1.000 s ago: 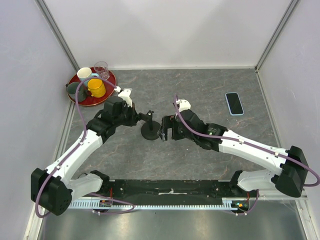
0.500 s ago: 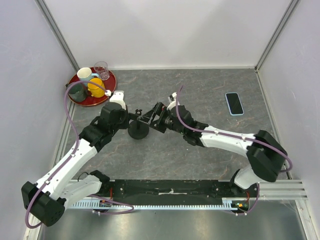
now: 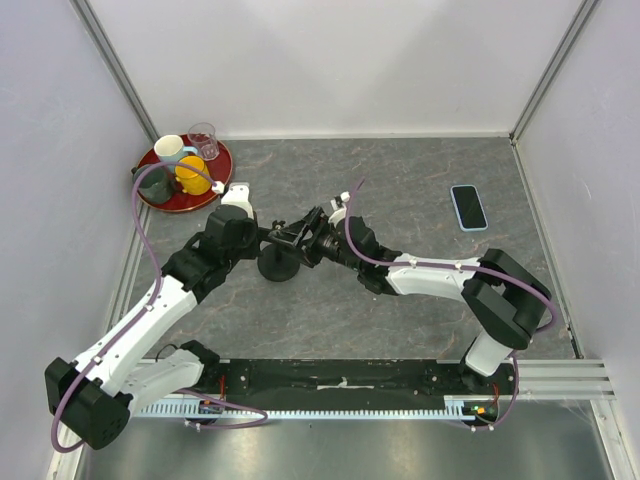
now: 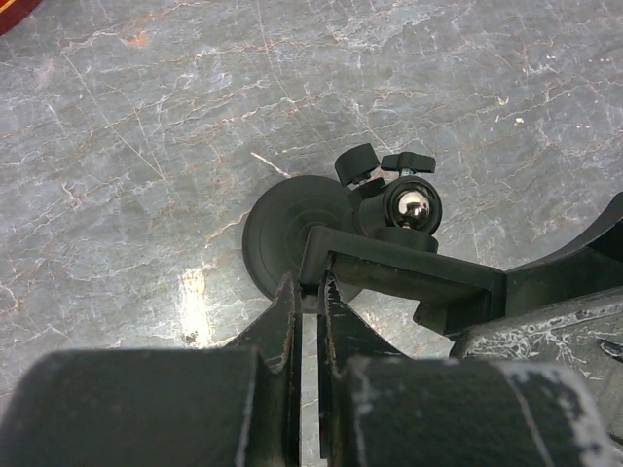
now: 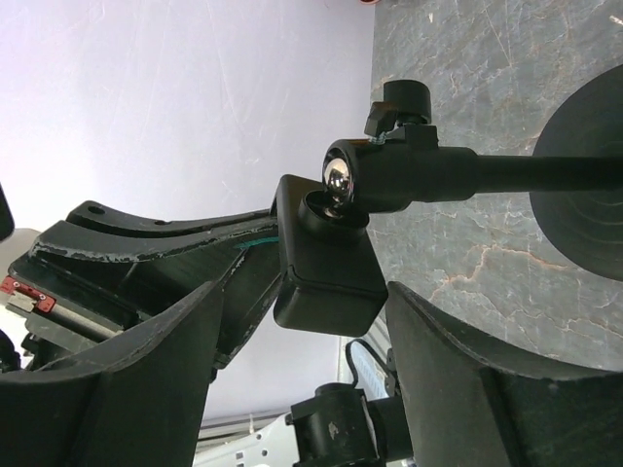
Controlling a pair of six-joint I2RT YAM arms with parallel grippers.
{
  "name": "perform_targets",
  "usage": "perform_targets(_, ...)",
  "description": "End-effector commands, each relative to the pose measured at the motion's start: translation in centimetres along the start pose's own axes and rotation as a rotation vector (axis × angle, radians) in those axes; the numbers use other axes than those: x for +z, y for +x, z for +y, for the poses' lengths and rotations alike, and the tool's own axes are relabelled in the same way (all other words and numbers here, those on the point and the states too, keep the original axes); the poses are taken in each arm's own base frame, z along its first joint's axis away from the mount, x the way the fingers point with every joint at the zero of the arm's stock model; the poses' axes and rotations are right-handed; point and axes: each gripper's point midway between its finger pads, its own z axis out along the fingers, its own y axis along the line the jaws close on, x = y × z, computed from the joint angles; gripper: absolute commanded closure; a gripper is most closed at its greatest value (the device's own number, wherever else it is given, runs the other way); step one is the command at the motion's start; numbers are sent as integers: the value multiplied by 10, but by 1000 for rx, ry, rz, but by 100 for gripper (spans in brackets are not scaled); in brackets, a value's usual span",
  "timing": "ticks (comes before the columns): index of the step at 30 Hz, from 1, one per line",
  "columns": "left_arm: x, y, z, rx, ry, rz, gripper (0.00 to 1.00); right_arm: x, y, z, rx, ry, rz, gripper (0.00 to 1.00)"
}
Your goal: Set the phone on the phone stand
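The phone [image 3: 468,207], black screen with a light blue edge, lies flat at the right of the table, away from both arms. The phone stand [image 3: 277,268] sits left of centre, its round base [image 4: 292,229] on the marble and its ball joint [image 4: 410,206] shining above. My left gripper [image 4: 310,287] is shut on the near corner of the stand's cradle plate [image 4: 409,277]. My right gripper [image 5: 307,292] is open, its fingers on either side of the cradle block [image 5: 326,277] with a gap on the left side only. In the top view the two grippers meet at the stand's head [image 3: 292,238].
A red tray [image 3: 185,206] holding a yellow cup [image 3: 192,175], a white cup [image 3: 168,148] and a clear glass [image 3: 204,140] stands at the back left, close behind the left arm. White walls close the table on three sides.
The right gripper swung left to the stand's cradle and its jaws narrowed around it. The stand shifted a little to the left with the left gripper on it.
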Motion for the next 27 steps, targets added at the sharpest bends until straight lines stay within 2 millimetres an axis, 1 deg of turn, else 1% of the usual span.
perform_targets(1, -1, -34, -11, -82, 24, -123, 98, -2, -8, 23, 60, -79, -45, 26)
perform_targets(7, -2, -34, -12, -88, 28, -124, 98, -2, -8, 11, 91, -52, -60, 32)
perform_targets(10, -3, -34, -12, -91, 31, -127, 98, 0, -9, 10, 112, -64, -63, 35)
perform_targets(14, -2, -33, -14, -86, 42, -123, 98, 2, -10, 10, 115, -66, -69, 44)
perform_targets(16, -2, -33, -17, -79, 58, -118, 98, 3, -10, 5, 116, -55, -71, 48)
perform_targets(18, -3, -32, -25, -61, 106, -111, 98, 3, -9, 4, 120, -60, -70, 56)
perform_targets(19, -4, -33, -29, -56, 126, -116, 95, 3, -9, 1, 120, -57, -69, 60)
perform_targets(20, -3, -30, -32, -53, 145, -107, 90, 3, -8, -1, 120, -56, -66, 68)
perform_targets(21, -4, -30, -32, -52, 149, -108, 83, 3, -7, -3, 116, -53, -61, 74)
perform_targets(22, -4, -30, -33, -48, 155, -108, 73, 2, -7, -8, 106, -47, -61, 78)
perform_targets(23, -5, -30, -34, -42, 163, -107, 67, 1, -8, -10, 82, -43, -61, 85)
perform_targets(24, -7, -31, -34, -43, 169, -116, 62, 0, -8, -14, 69, -33, -60, 90)
perform_targets(25, -9, -32, -35, -44, 173, -121, 51, -2, -9, -21, 59, -15, -54, 95)
perform_targets(26, -10, -33, -36, -37, 188, -132, 47, -3, -9, -24, 50, -11, -51, 100)
perform_targets(27, -16, -37, -38, -36, 208, -152, 41, -4, -11, -28, 31, -5, -48, 100)
